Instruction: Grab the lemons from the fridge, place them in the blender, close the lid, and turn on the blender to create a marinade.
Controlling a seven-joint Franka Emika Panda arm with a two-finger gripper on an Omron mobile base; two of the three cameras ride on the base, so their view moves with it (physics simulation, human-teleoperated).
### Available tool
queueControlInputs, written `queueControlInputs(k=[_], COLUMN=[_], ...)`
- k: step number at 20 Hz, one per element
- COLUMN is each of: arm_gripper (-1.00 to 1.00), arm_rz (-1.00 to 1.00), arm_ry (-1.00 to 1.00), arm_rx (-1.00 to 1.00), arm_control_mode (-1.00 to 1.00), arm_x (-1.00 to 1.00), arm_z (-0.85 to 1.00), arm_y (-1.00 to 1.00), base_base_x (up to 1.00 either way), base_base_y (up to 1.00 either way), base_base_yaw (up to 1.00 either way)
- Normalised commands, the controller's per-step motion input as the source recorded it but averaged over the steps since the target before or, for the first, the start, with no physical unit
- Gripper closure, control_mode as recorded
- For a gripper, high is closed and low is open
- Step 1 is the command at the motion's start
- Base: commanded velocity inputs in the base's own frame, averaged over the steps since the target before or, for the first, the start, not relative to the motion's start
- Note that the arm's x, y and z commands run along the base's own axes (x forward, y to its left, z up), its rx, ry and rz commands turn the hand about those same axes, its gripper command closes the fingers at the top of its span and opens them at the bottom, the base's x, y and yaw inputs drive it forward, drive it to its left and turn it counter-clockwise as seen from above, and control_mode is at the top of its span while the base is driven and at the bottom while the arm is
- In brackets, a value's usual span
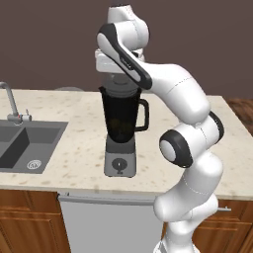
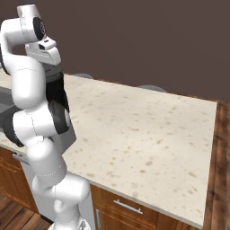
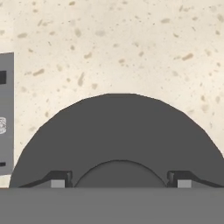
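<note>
The gripper (image 3: 118, 183) was seen in the hand view with its two dark fingertips (image 3: 59, 179) set apart at either side of a raised round knob at the middle of the lid (image 3: 118, 131); the tips lay directly against the lid's flat dark grey disc, but whether the knob was pinched between them or the jaws merely stood spread beside it could not be told. The lid occupied the area immediately beneath the hand, its rounded edge arching beyond the fingertips. In the left base view the hand was seen lowered from above onto the mouth of the blender (image 1: 121, 123), so that the dark grey disc-like top of the jar lay just under it; the dark tapered jar, with its side handle, stood upright below the hand on a grey square base bearing a round front dial (image 1: 119, 163). The contents of the jar could not be made out through its dark wall. Beyond the lid's edge, the speckled beige counter (image 3: 131, 43) was seen spreading away from the hand, and a strip of the grey sink (image 3: 5, 113) was seen at one side of the hand's view. In the left base view the sink (image 1: 24, 143) with its faucet (image 1: 10, 101) lay well apart from the blender, set into the same counter. In the right base view the blender was largely hidden behind the arm, and farthest from the hand a dark brown wall (image 2: 157, 40) was seen behind the counter.
</note>
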Motion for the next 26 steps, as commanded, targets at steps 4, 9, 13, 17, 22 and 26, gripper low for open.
queueControlInputs(k=[4, 9, 13, 17, 22, 26], arm_gripper=[1.0, 1.0, 1.0, 1.0, -1.0, -1.0], arm_rz=[0.02, 0.03, 0.02, 0.03, 0.02, 0.02], arm_ry=[-0.03, 0.0, 0.01, 0.0, 0.0, -0.03], arm_rx=[0.0, 0.01, 0.02, 0.0, 0.0, 0.0], arm_control_mode=[-1.0, -1.0, -1.0, -1.0, -1.0, -1.0], arm_x=[0.02, -0.02, -0.01, 0.0, -0.04, 0.0], arm_z=[-0.11, -0.22, -0.21, -0.18, -0.13, 0.0], arm_y=[0.0, 0.0, 0.0, 0.0, 0.0, 0.0], base_base_x=[0.0, 0.0, 0.0, 0.0, 0.0, 0.0], base_base_y=[0.0, 0.0, 0.0, 0.0, 0.0, 0.0], base_base_yaw=[0.0, 0.0, 0.0, 0.0, 0.0, 0.0])
